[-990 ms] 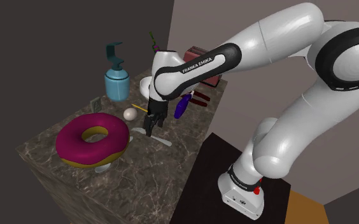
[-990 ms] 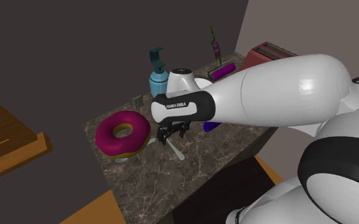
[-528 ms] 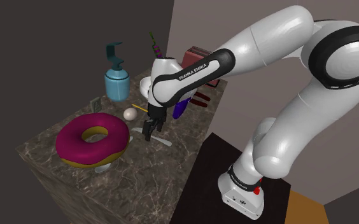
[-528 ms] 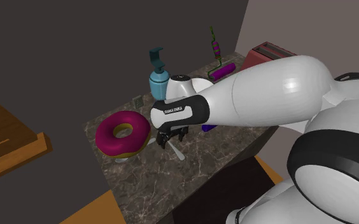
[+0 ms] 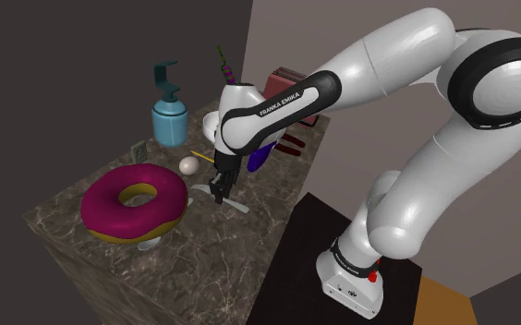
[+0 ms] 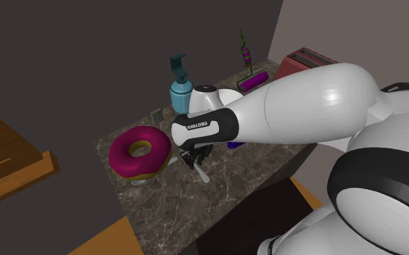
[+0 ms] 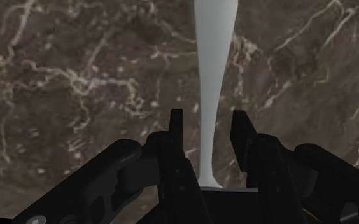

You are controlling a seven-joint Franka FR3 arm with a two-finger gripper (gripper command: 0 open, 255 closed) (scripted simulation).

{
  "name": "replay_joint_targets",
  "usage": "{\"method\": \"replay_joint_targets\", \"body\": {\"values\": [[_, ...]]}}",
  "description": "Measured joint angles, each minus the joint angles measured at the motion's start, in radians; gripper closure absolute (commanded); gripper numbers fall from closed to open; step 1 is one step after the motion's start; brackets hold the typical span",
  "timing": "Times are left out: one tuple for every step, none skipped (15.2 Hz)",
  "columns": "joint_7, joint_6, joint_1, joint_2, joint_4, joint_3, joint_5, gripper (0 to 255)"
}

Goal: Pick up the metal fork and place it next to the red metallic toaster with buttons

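Counter (image 5: 203, 254): dark veined marble top, directly beneath the gripper; carries all the items listed below.
Doughnut (image 5: 129, 201): large ring, magenta above and yellow underneath; flat on the counter just beside the gripper, on the shoulder view's left.
Dispenser (image 5: 169, 118): blue pump bottle with a teal head, upright; beyond the gripper and to the shoulder view's left, well apart from it.
Ball (image 5: 188, 165): small, white; near the gripper, between it and the dispenser.
Gripper (image 5: 219, 194): black, pointed down at the counter, low over the fork; fingers (image 7: 176, 127) spread apart, one on each side of the fork's neck, with a narrow gap showing on both sides in the wrist view, so no contact and nothing clasped.
Fork (image 7: 215, 63): plain pale grey, flat on the marble; narrow neck between the fingers, the wider handle end running straight out ahead of the gripper, the other end back under it. In the shoulder view, one end out on each side of the gripper.
Roller (image 6: 252, 81): purple, lying on the counter beyond the gripper, toward the toaster.
Toaster (image 5: 280, 80): red, at the far end of the counter, partly behind the arm; well apart from gripper and fork.
Stand (image 5: 351, 277): white base off the counter, at the shoulder view's lower right.
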Motion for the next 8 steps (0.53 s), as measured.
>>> {"method": "replay_joint_targets", "body": {"values": [[0.000,0.000,0.000,-0.001,0.000,0.000,0.000,255],[0.000,0.000,0.000,0.000,0.001,0.000,0.000,255],[0.000,0.000,0.000,0.000,0.001,0.000,0.000,255],[0.000,-0.001,0.000,-0.001,0.001,0.000,0.000,255],[0.000,0.000,0.000,-0.001,0.001,0.000,0.000,255],[0.000,-0.001,0.000,-0.001,0.001,0.000,0.000,255],[0.000,0.000,0.000,-0.001,0.001,0.000,0.000,255],[0.002,-0.006,-0.001,-0.005,0.002,-0.001,-0.002,255]]}}
